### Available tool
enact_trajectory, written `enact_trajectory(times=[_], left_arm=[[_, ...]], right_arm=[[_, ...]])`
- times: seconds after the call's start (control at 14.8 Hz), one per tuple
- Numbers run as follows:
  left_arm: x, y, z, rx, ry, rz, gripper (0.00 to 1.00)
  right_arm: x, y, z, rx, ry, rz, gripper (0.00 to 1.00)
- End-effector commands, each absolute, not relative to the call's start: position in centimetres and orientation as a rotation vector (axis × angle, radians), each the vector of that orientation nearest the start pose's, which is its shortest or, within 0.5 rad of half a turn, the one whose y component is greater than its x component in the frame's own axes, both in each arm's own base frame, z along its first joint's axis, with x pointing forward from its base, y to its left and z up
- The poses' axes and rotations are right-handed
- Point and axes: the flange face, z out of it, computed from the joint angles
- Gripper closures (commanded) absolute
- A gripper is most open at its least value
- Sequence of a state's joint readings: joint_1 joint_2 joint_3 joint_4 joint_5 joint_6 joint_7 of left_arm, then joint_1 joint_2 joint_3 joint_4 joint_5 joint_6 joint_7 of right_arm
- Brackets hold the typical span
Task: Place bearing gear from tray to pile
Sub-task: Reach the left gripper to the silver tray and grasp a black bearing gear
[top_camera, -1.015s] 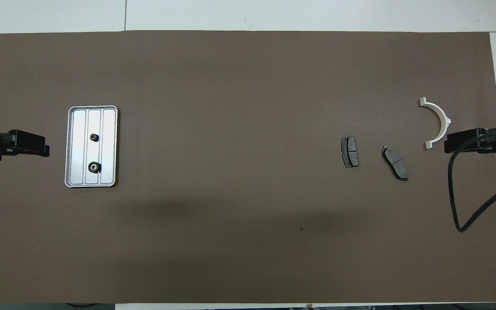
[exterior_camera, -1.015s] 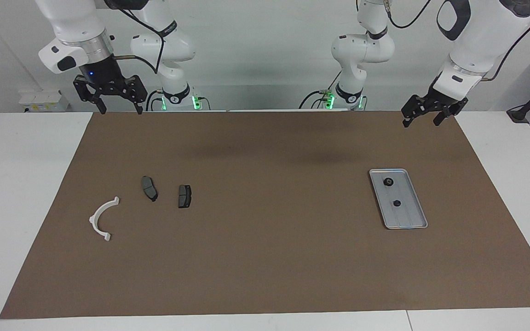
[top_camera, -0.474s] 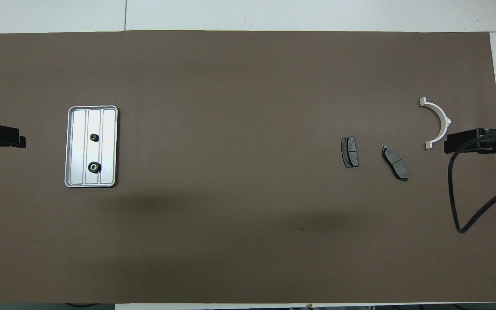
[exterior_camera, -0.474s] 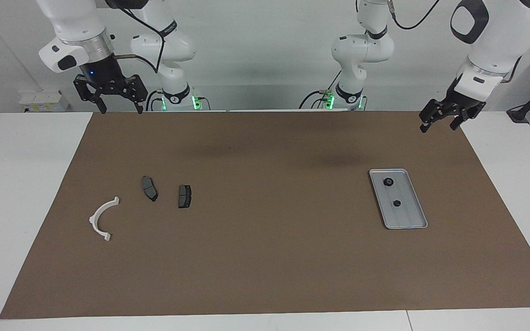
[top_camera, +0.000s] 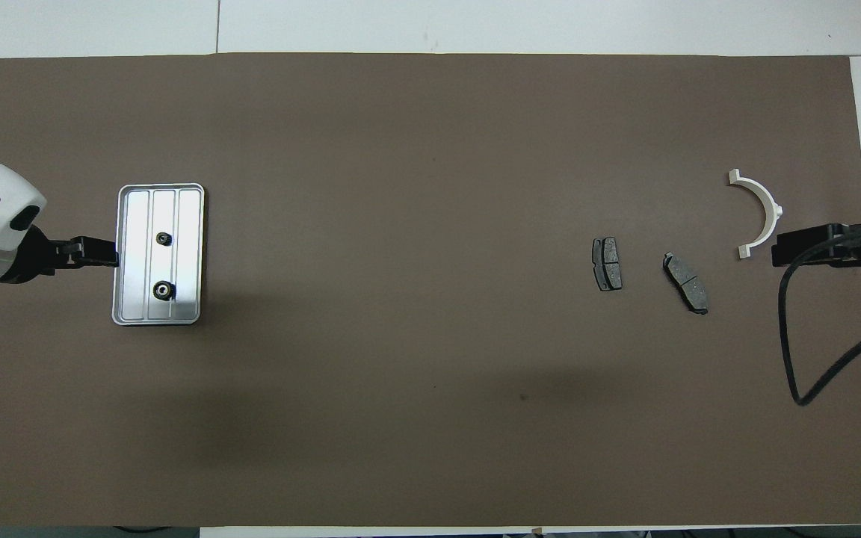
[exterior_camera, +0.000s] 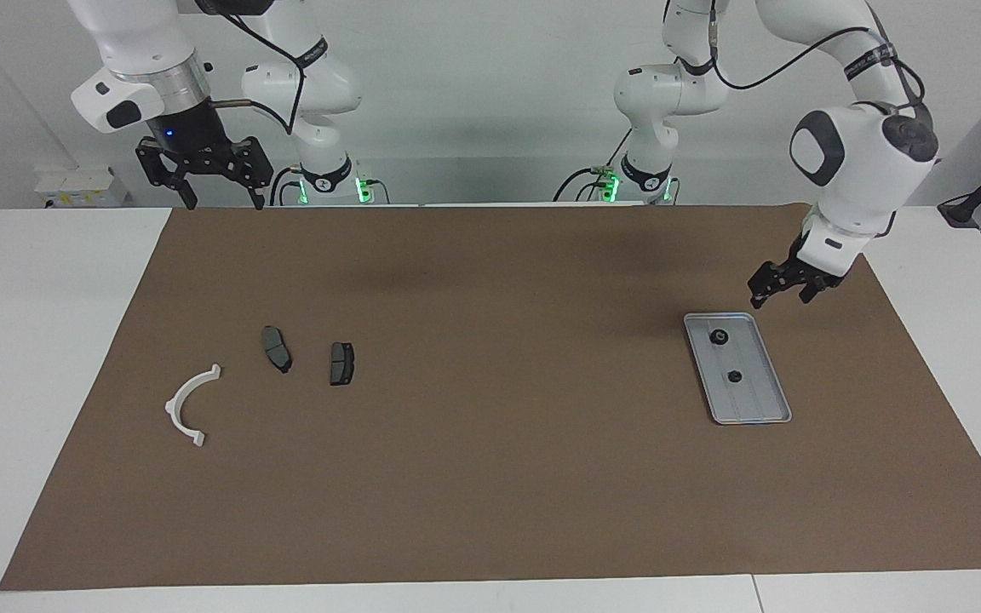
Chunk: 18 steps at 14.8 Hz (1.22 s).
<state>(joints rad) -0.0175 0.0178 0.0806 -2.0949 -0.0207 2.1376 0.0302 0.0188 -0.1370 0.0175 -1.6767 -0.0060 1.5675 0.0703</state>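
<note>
The silver grooved tray (exterior_camera: 754,400) (top_camera: 190,224) lies on the brown mat toward the left arm's end. Two small dark bearing gears sit in it, one (exterior_camera: 719,338) (top_camera: 164,290) nearer to the robots than the other (exterior_camera: 734,375) (top_camera: 164,238). My left gripper (exterior_camera: 782,295) (top_camera: 98,252) hangs open and empty, low over the mat just beside the tray's rim. The pile lies toward the right arm's end: a white arc (exterior_camera: 191,404) (top_camera: 759,213) and two dark pads (exterior_camera: 277,348) (exterior_camera: 341,363) (top_camera: 686,282) (top_camera: 608,263). My right gripper (exterior_camera: 225,203) (top_camera: 797,250) waits open, high over the mat's edge.
A brown mat (exterior_camera: 490,468) covers most of the white table. A black cable (top_camera: 793,351) hangs from the right arm over the mat's end by the arc.
My left arm has swung down and in toward the tray, from high over the mat's edge to just beside the tray's rim. The right arm has stayed put.
</note>
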Motion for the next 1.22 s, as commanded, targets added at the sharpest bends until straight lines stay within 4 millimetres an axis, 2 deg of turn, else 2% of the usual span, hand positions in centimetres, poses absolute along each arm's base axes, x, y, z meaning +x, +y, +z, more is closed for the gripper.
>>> enact_trajectory(times=[0.0, 0.2, 0.47, 0.74, 1.15], left_arm=[[54.7, 3.1, 39.2, -3.149, -0.069, -0.071, 0.0], [54.6, 3.0, 36.7, -3.146, -0.072, -0.071, 0.0], [54.5, 0.5, 33.4, -3.144, -0.083, -0.061, 0.01], [53.5, -0.3, 32.6, -3.144, -0.1, -0.02, 0.01], [52.3, 0.3, 31.4, -3.144, -0.103, 0.009, 0.01]], right_arm=[[50.5, 1.9, 65.1, -3.121, 0.062, -0.042, 0.0], [50.5, 1.9, 65.1, -3.121, 0.062, -0.039, 0.0], [50.3, 1.9, 65.5, -3.121, 0.062, -0.051, 0.0], [50.1, 2.3, 65.3, -3.122, 0.05, -0.044, 0.0], [50.1, 2.4, 65.2, -3.121, 0.047, -0.041, 0.0]])
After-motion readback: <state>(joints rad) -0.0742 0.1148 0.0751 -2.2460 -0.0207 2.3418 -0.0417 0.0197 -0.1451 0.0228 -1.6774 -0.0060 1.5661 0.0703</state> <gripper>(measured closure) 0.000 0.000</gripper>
